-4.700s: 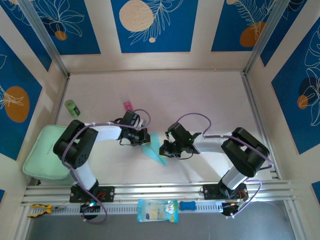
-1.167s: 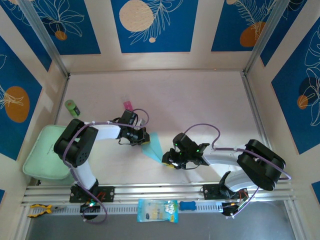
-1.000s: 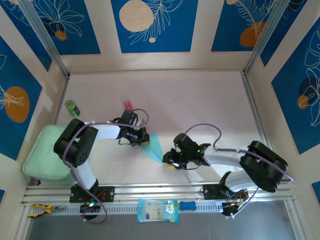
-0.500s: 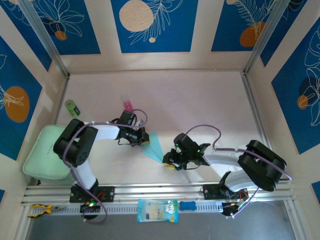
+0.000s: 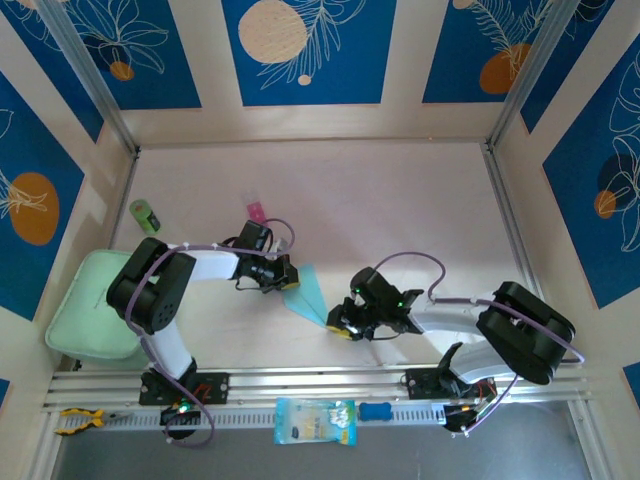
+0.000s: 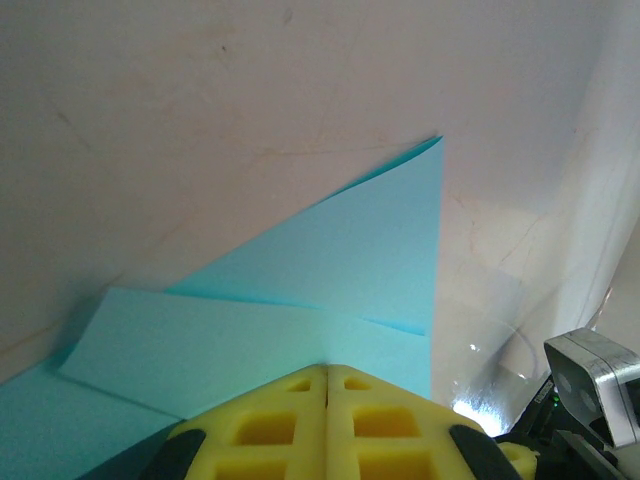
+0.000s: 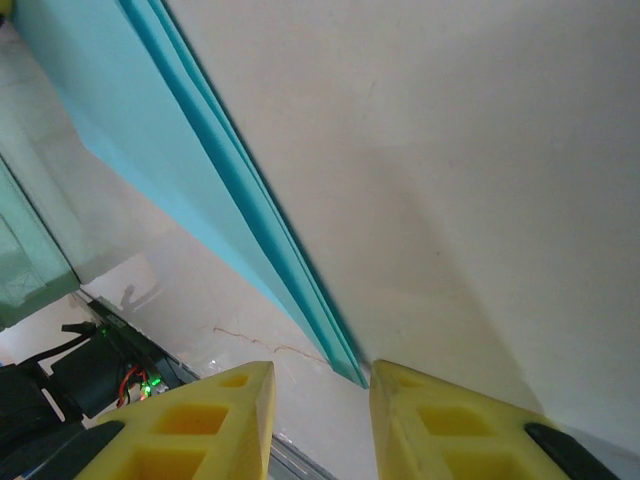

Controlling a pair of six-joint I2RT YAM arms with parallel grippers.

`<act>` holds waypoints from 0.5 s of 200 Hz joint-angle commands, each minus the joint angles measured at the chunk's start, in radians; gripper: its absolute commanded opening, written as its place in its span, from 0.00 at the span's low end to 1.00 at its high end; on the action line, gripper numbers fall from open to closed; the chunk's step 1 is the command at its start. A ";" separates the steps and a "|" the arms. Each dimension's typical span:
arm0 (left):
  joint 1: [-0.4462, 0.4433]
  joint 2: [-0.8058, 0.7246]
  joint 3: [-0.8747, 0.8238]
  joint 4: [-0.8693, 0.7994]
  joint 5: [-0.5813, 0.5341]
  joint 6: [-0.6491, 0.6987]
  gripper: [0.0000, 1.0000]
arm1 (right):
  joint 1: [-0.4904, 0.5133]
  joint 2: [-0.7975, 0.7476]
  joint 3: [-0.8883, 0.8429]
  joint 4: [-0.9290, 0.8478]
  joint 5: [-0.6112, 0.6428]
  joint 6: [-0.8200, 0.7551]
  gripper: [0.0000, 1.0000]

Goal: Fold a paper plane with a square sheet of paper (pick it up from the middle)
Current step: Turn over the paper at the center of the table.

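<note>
Paper (image 5: pixel 305 290), thin, light cyan-blue and folded to a narrow pointed shape, is lying on the pale counter (image 5: pixel 400 210) between the two arms, its point aiming toward the near right. The top camera is showing the left gripper (image 5: pixel 284 279) sitting at the paper's wide far-left end and the right gripper (image 5: pixel 340 327) sitting at the point, but it is giving too little detail to read the fingers of either.

The left wrist camera is filling that in. The left gripper (image 6: pixel 327 385) is pressing its yellow fingers flat together at the paper (image 6: pixel 340 270), where a triangular flap is overlapping a paler band. Whether a layer is caught between them I cannot tell.

The right wrist camera is showing the right gripper (image 7: pixel 320 385) with its yellow fingers standing slightly spread. The sharp tip of the paper (image 7: pixel 150 140) is lying in the gap, and its long edge is revealing several stacked layers.

The top camera is also taking in a small pink rectangular block (image 5: pixel 256 211) beyond the left gripper, a green cylinder (image 5: pixel 145 216) at far left, and a blue-and-yellow printed packet (image 5: pixel 314 421) at the near edge.
</note>
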 commanded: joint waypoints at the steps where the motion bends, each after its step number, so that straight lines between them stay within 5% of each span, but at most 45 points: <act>1: 0.008 0.014 -0.016 -0.029 -0.012 -0.010 0.01 | -0.009 -0.010 -0.020 0.077 0.020 -0.004 0.31; 100: 0.010 0.012 -0.013 -0.027 -0.005 -0.015 0.01 | -0.041 0.046 0.006 0.141 -0.039 -0.040 0.32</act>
